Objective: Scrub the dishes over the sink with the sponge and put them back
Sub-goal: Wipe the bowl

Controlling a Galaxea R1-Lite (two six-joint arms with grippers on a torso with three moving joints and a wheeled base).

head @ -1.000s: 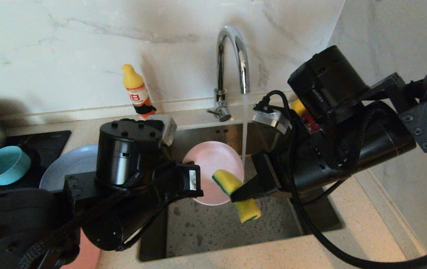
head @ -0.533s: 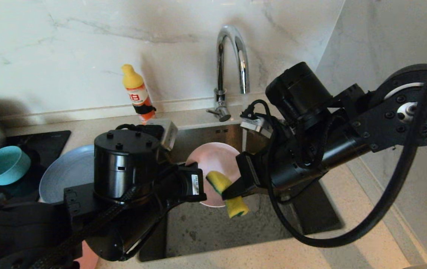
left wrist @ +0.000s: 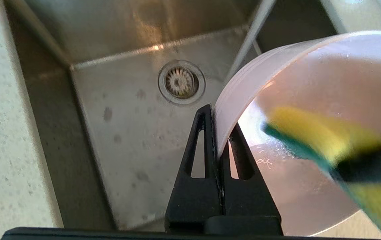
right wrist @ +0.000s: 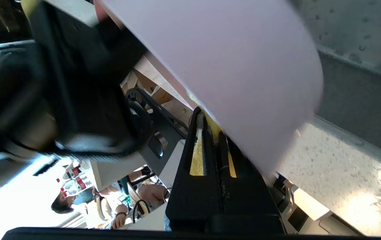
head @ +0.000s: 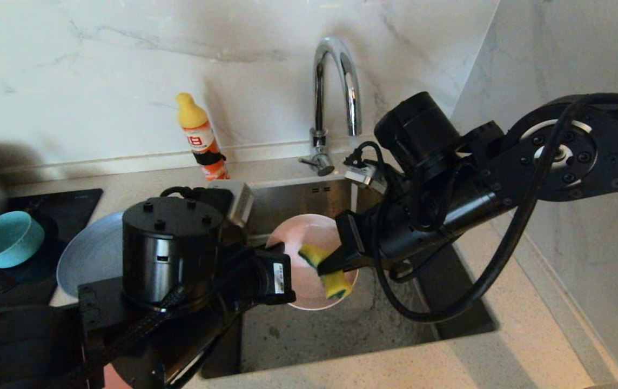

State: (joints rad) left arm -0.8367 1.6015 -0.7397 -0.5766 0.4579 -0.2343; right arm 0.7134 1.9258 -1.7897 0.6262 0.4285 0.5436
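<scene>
Left fingers pinch only the dish rim; right fingers clamp the sponge against it. Hard scrubbing could lever the dish free into the sink.

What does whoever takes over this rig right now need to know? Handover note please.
Left gripper: shut on the rim of the small pale pink dish, held tilted over the sink.
Right gripper: shut on the sponge, pressed against the dish's inner face.
Tap stands behind the sink.
Grey-blue plate and teal bowl wait on the counter to the left.
Done: dish picked up, scrubbing under way.
Left: finish this dish, set it back, then scrub the others.
</scene>
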